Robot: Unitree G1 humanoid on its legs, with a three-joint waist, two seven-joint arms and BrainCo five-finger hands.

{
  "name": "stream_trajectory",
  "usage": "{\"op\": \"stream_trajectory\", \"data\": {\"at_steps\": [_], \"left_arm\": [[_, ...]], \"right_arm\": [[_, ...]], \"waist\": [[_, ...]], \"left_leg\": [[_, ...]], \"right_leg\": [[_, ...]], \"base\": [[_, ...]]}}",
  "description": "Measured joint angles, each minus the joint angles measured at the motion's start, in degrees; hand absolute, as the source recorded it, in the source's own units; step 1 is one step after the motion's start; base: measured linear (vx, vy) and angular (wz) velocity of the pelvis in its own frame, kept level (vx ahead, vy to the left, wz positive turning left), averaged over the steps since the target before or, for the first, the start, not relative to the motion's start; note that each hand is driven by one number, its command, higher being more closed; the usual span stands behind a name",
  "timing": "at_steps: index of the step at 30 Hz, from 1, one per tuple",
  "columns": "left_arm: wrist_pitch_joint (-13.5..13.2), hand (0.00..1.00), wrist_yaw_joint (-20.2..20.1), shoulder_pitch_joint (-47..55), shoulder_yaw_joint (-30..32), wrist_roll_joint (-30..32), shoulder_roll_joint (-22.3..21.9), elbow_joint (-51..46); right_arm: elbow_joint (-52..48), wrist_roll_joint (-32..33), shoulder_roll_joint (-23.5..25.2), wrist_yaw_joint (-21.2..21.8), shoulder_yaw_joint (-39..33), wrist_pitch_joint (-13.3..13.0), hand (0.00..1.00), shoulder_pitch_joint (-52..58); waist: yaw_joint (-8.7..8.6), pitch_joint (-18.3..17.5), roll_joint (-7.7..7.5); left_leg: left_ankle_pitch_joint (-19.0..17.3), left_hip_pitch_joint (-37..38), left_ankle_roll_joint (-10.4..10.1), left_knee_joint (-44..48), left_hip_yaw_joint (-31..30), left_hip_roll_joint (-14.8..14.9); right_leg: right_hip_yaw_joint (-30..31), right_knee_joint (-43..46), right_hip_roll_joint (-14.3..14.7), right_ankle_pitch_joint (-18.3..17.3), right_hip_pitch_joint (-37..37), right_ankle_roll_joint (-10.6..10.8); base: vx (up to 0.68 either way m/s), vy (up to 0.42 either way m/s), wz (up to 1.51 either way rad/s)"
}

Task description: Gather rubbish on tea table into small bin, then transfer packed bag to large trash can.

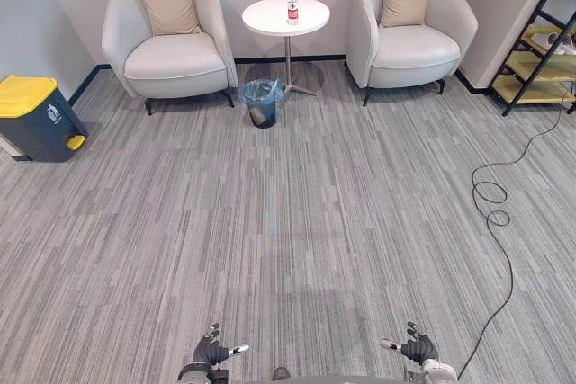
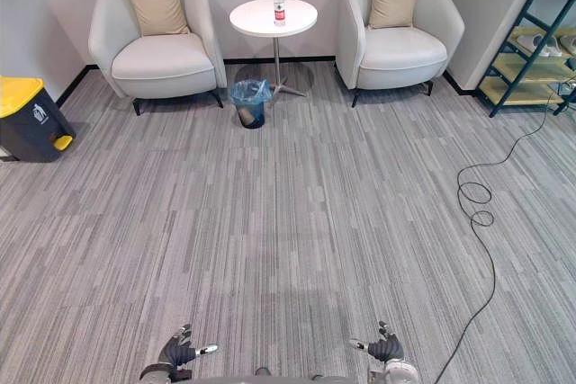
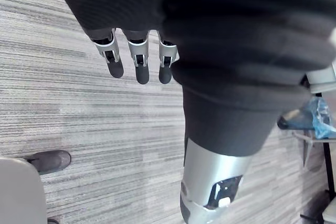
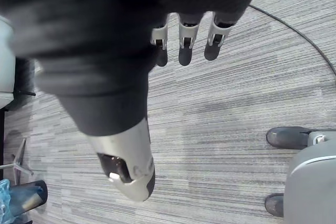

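Hovering hands: left hand (image 1: pixel 214 351) and right hand (image 1: pixel 416 347), wide, empty
Bottle (image 1: pixel 292 1): on desk (image 1: pixel 266 21), far ahead of hands
Bin (image 1: pixel 262 102): by desk

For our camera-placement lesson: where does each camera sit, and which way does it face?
Left eye view: head, facing down and ahead to tea table, bottle, small bin; left hand and right hand at bottom.
Right eye view: same scene, from slightly to the right.
Left wrist view: left wrist, along its fingers at carpet.
Right wrist view: right wrist, along its fingers at carpet.
Shared: both wrist views catch the small bin.
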Motion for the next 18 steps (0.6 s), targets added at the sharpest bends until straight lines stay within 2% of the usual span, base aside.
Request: {"op": "stream_trajectory", "data": {"at_steps": [8,18], "left_arm": [[0.0,0.00,-0.1,0.1,1.6,0.0,0.6,-0.1],[0.0,0.00,-1.2,0.1,1.3,0.1,0.6,-0.9]], "right_arm": [[-0.7,-1.0,-3.1,0.4,-0.1,0.0,0.00,0.0],[-2.5,-0.9,-3.3,1.5,0.0,0.0,0.00,0.0]], "waist": [[0.07,0.1,-0.07],[0.01,0.1,-0.09]], "left_leg": [[0.0,0.0,0.0,-0.1,0.0,0.0],[0.0,0.3,0.0,-0.2,0.1,0.0]], "right_leg": [[0.0,0.1,0.0,-0.1,0.0,0.1],[0.1,0.0,0.0,-0.1,0.0,0.0]], "base": [[0.00,0.000,0.00],[0.00,0.000,0.00]]}}
